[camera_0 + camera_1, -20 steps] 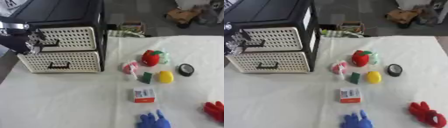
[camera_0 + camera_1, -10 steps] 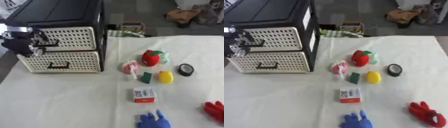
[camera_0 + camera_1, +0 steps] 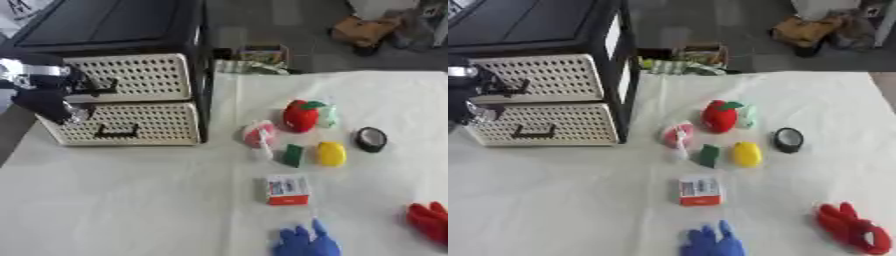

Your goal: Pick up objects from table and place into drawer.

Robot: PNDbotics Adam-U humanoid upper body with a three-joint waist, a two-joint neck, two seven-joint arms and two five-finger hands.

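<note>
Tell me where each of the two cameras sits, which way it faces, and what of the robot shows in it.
Left eye view: head camera, looking down at the table; the left hand is at the drawer unit.
Right eye view: same head, nearly the same downward look; that hand shows at the left edge.
Both share the drawer unit, red apple, yellow object and small box. The right hand shows in neither.

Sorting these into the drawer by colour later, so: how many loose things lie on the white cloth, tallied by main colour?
Red: 2, apple toy, red glove-like thing
Pink: 1
Green: 2
Yellow: 1
Black: 1, round
Red-and-white box: 1
Blue: 1
Total: 9
</note>
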